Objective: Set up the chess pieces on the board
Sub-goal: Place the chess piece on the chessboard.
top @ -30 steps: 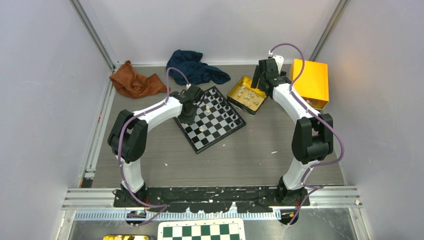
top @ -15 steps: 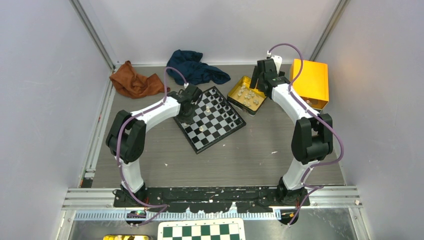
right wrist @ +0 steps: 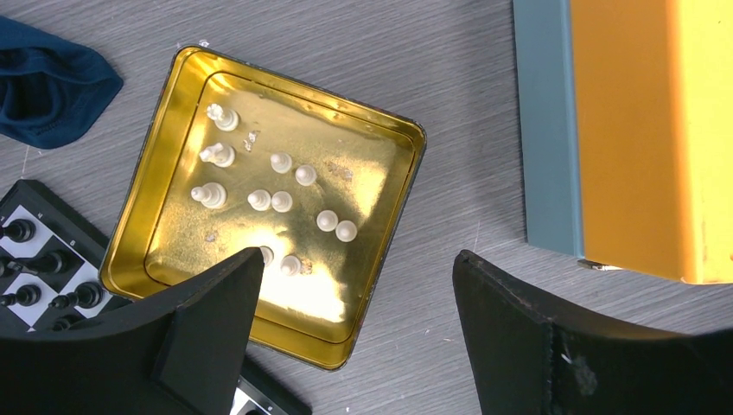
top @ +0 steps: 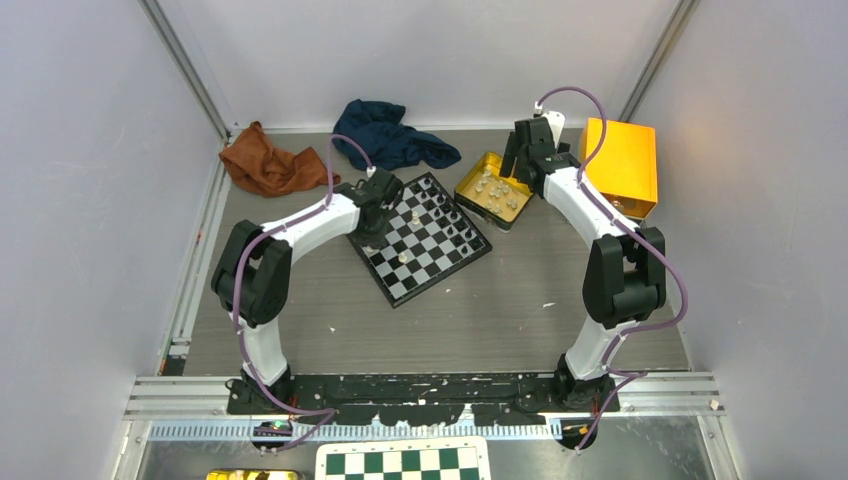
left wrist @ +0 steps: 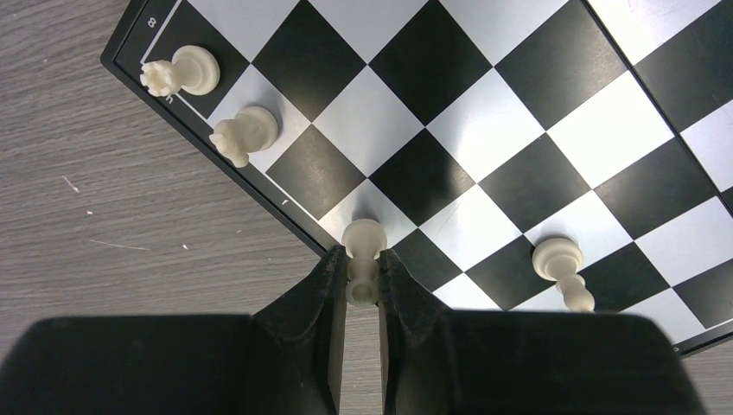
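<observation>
Nearest, at bottom edge of the top view, a green-and-white checkered sheet [top: 403, 463], partly cut off. Further on, on the grey worktop [top: 500, 320], the board [top: 412, 280], turned at an angle, left of centre. Over its left rim, left end effector [left wrist: 361, 262], closed on a cream piece [left wrist: 364, 238]: upper part pinched btw. the two fingers [left wrist: 315, 303], round base out past the tips, at a pale square by the rim; contact of base w/ board not clear. Along the same rim, a cream rook [left wrist: 177, 73] in the corner square and a cream knight [left wrist: 246, 134] next to it; on the other side of the fingers, another cream figure [left wrist: 562, 268], upright. Along the board's far-right edge, black pcs [top: 455, 215]. Just beyond that side, a gold tin [right wrist: 389, 212] w/ approx. eleven cream pcs [right wrist: 281, 201] scattered inside. Above the tin, right end effector [right wrist: 356, 258], wide open, nothing in the gap. To its right, an orange box [top: 622, 160]. Farthest, near the back wall, a dark blue cloth [top: 390, 135] and a brown cloth [top: 268, 165].
</observation>
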You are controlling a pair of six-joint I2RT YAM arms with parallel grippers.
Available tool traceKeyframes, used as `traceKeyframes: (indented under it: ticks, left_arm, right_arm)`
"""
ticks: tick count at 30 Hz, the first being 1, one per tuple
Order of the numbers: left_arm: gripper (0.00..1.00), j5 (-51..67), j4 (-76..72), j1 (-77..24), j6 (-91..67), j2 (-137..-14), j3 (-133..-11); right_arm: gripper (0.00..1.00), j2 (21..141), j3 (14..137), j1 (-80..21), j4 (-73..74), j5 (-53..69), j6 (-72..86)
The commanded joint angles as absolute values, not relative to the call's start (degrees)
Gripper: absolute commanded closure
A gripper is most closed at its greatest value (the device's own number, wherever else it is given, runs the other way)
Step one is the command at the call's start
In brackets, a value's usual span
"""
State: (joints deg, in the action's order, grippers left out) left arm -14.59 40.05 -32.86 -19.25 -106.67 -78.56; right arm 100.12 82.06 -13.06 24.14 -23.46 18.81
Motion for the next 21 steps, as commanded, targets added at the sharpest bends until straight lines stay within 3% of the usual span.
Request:
traceKeyframes:
  ticks: [1, 21]
  left_arm:
    - [0.90, -15.21, 38.15, -32.40, -19.51, -103.96, -78.71]
    - [0.90, -14.41, 37.69, -32.08, -19.51, -104.77, -79.01]
  right_arm:
    - [0.14, 97.76, 83.75, -13.37, 23.40, -24.30, 19.20]
    - [0.14, 98.34, 84.46, -13.43, 23.86, -24.70, 18.65]
